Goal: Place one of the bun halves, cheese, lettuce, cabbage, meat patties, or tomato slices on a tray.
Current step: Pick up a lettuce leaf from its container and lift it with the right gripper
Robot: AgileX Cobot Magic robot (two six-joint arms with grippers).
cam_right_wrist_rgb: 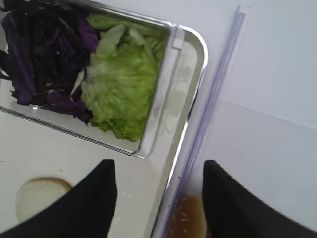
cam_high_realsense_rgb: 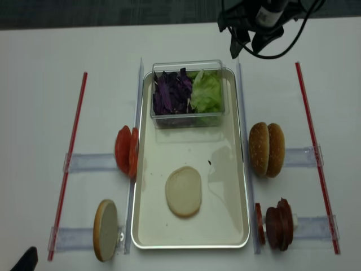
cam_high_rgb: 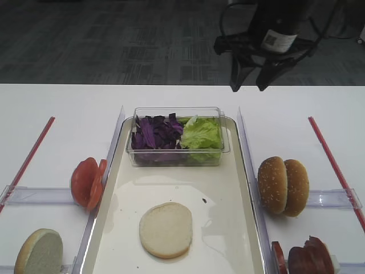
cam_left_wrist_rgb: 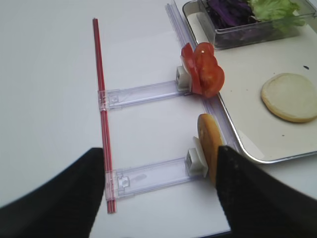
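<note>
A flat white bun half lies cut face up on the cream tray. At the tray's far end a clear tub holds purple cabbage and green lettuce. Tomato slices and another bun half stand in racks on the left. Sesame bun halves and meat patties stand on the right. No cheese is in view. My right gripper hangs open and empty above the tray's far right corner. My left gripper is open and empty over the left racks.
Red strips run along both outer sides of the white table. Clear plastic rails flank the tray, with clear racks branching off them. The table's far edge is just behind the right gripper.
</note>
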